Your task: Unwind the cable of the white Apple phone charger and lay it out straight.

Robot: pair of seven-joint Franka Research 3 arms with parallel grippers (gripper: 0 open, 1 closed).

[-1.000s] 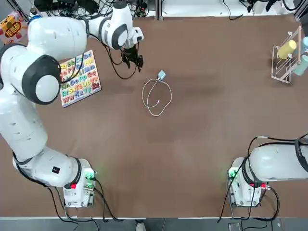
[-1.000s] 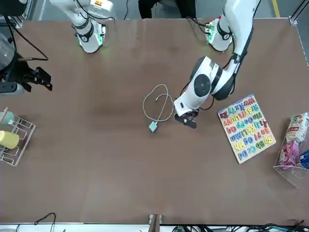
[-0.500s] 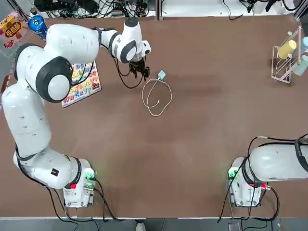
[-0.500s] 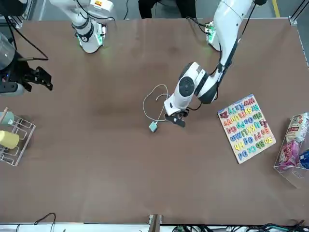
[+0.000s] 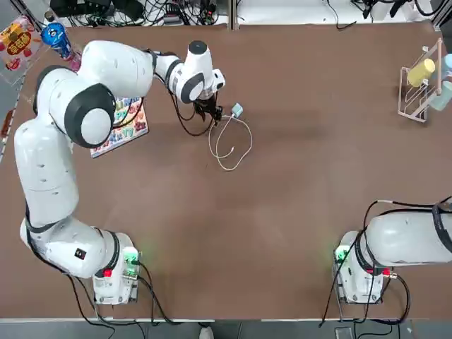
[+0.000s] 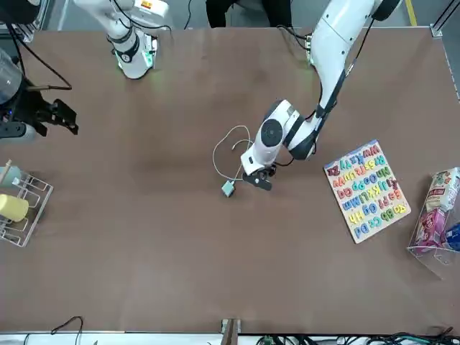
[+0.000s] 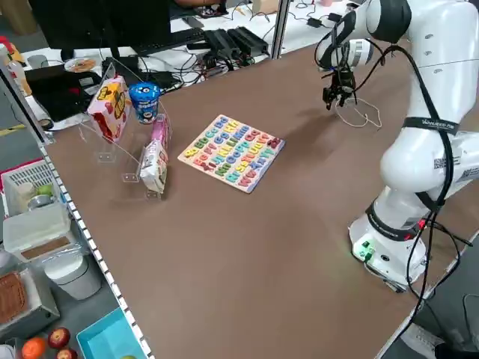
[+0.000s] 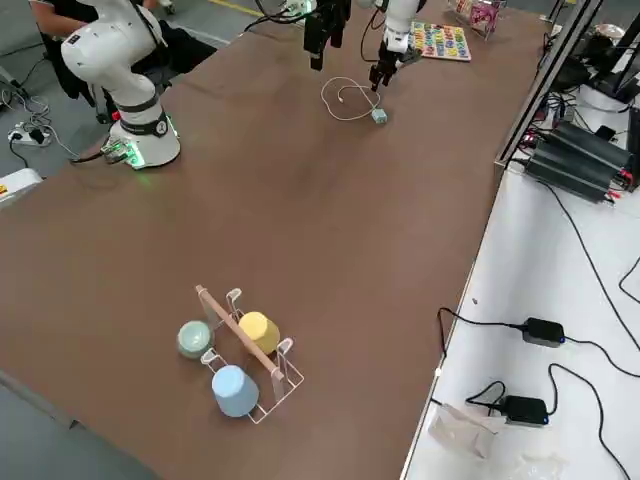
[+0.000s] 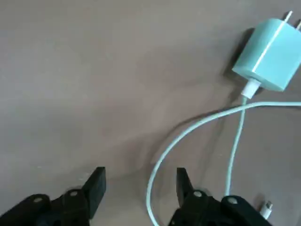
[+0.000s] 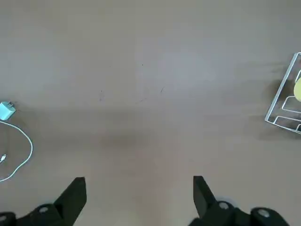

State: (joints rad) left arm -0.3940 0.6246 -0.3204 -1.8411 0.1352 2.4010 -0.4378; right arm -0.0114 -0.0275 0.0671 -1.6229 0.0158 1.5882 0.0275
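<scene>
1. The white Apple phone charger (image 5: 236, 109) lies flat on the brown table (image 5: 296, 212), and it serves here as the landmark. Its prongs are turned away from the cord.

2. The cable (image 5: 229, 141) leaves the charger and is curled in one loose loop on the robot's side of the block. Its connector tip (image 5: 231, 150) is seen inside the loop, so nothing has been straightened yet.

3. The left gripper (image 5: 214, 113) is held low, just beside the charger, on the side toward the alphabet puzzle board (image 5: 121, 116). In the left wrist view its fingers (image 9: 96, 181) are spread apart with nothing between them, and the cable (image 9: 188, 134) passes close by one finger. This placement is judged to be an approach for a pinch on the cord near the plug.

4. The right gripper (image 10: 138, 188) is parked well apart from the charger, near the cup rack (image 5: 424, 85). It is released and empty, presumably kept clear until a second hold is wanted.
</scene>
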